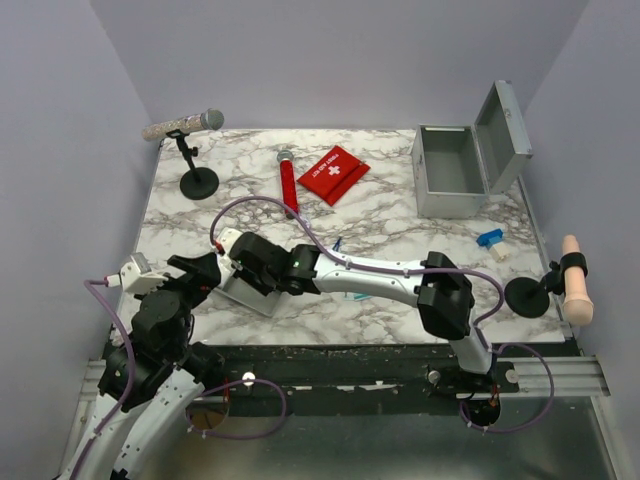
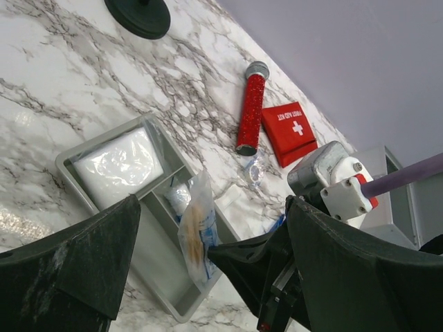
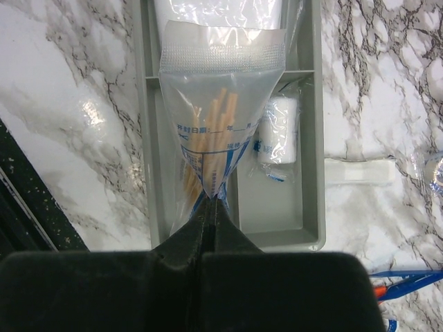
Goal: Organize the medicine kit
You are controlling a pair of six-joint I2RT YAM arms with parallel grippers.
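Observation:
The medicine kit [image 1: 450, 172] is a grey metal box standing at the back right with its lid up. My right gripper [image 3: 213, 202] is shut on the bottom corner of a clear bag of cotton swabs [image 3: 216, 131], which hangs over a shallow grey tray [image 3: 315, 152]. In the tray lie a wrapped bandage roll [image 3: 279, 131] and a white gauze packet [image 2: 118, 166]. My left gripper [image 2: 211, 216] stands open just beside the tray, its fingers [image 2: 76, 256] wide apart and touching nothing. From above, the right arm reaches left across the table to the tray [image 1: 245, 292].
A red first aid pouch [image 1: 333, 173] and a red tube [image 1: 288, 185] lie at the back middle. A microphone stand [image 1: 198, 183] is at the back left; another stand [image 1: 530, 297] holds a beige piece at the right edge. A blue item [image 1: 490, 240] lies near the kit.

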